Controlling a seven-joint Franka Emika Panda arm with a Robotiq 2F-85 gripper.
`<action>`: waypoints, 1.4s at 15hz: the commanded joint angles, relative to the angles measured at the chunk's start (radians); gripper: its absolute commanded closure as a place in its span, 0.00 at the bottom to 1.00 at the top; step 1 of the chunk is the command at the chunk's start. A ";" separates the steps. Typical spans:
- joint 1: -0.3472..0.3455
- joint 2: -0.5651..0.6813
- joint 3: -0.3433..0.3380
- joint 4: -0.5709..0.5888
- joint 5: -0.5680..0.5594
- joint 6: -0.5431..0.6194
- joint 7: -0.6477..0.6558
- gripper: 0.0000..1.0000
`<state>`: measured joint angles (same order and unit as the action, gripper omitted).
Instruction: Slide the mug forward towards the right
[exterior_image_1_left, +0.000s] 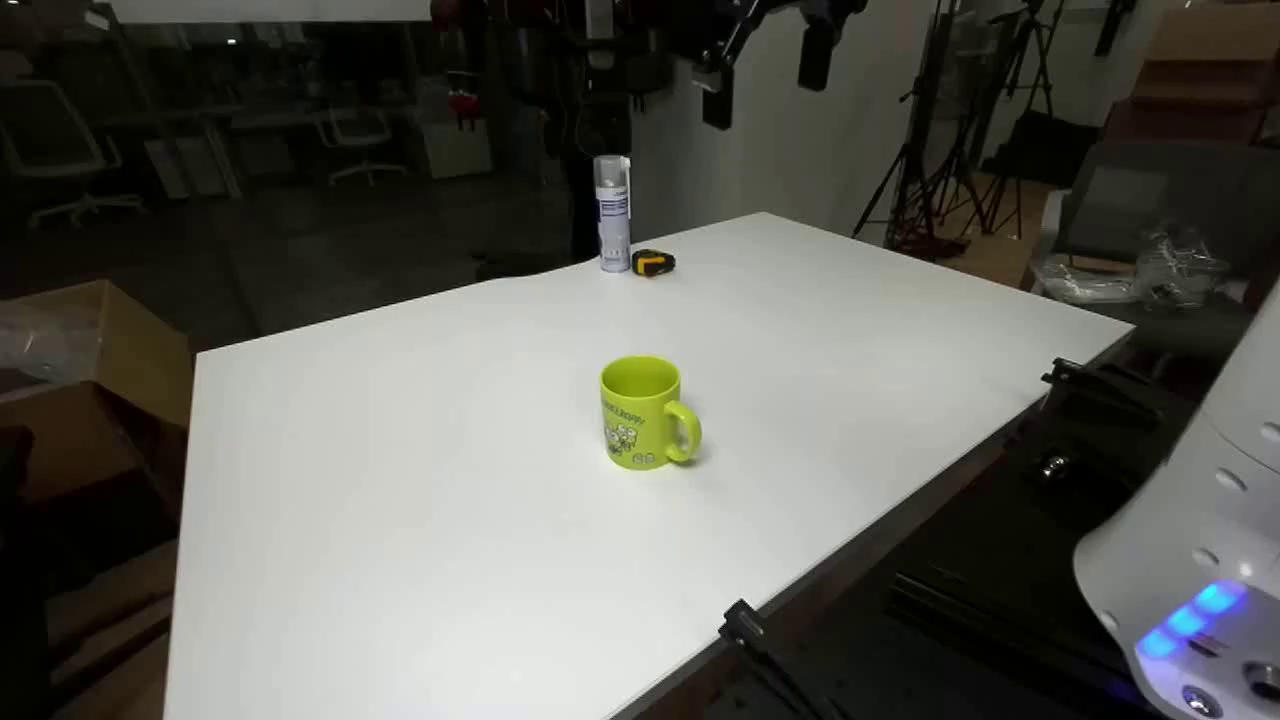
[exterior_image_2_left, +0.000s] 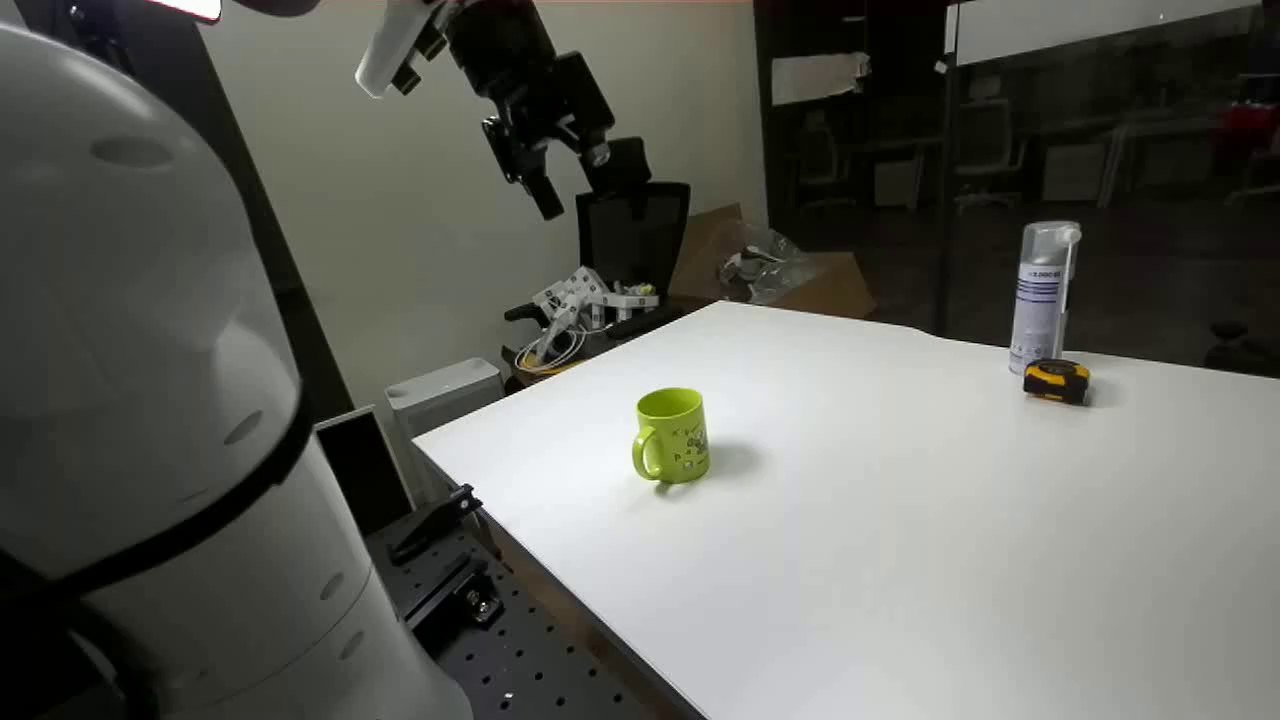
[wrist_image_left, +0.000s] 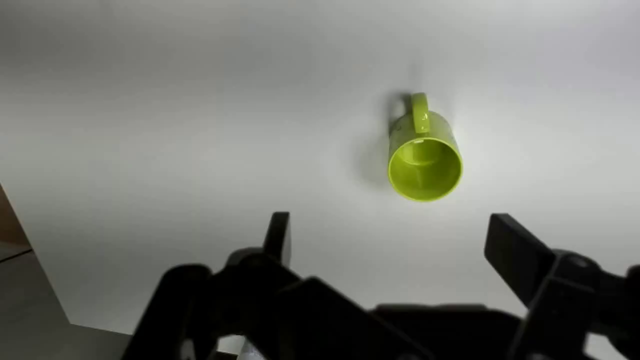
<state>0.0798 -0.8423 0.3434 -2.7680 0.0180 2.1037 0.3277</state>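
Observation:
The lime-green mug (exterior_image_1_left: 632, 432) stands upright on the white table (exterior_image_1_left: 400, 520). Its handle points to the right in this exterior view. The mug (exterior_image_2_left: 686, 445) also stands there in an exterior view, with its handle towards the robot base. In the wrist view I look down into the mug (wrist_image_left: 425, 172), which lies ahead of the fingertips, its handle at the far side. My gripper (wrist_image_left: 389, 222) is open with nothing between its fingers. In both exterior views the gripper (exterior_image_1_left: 767, 85) (exterior_image_2_left: 575, 178) hangs high above the table, apart from the mug.
A slim spray can (exterior_image_1_left: 613, 228) with a blue band stands at a table edge. A black and yellow tape measure (exterior_image_2_left: 1057, 381) lies beside it. Black clamps (exterior_image_1_left: 745, 630) grip the table edge near the robot base. Tripods, chairs and boxes stand around the table.

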 joint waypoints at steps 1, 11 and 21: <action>0.015 0.004 -0.015 0.002 -0.015 -0.002 0.011 0.00; 0.015 0.004 -0.015 0.002 -0.015 -0.002 0.011 0.00; 0.137 0.191 -0.205 -0.015 0.133 0.319 -0.289 0.00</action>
<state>0.1417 -0.7476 0.2372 -2.7849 0.0871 2.3188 0.1564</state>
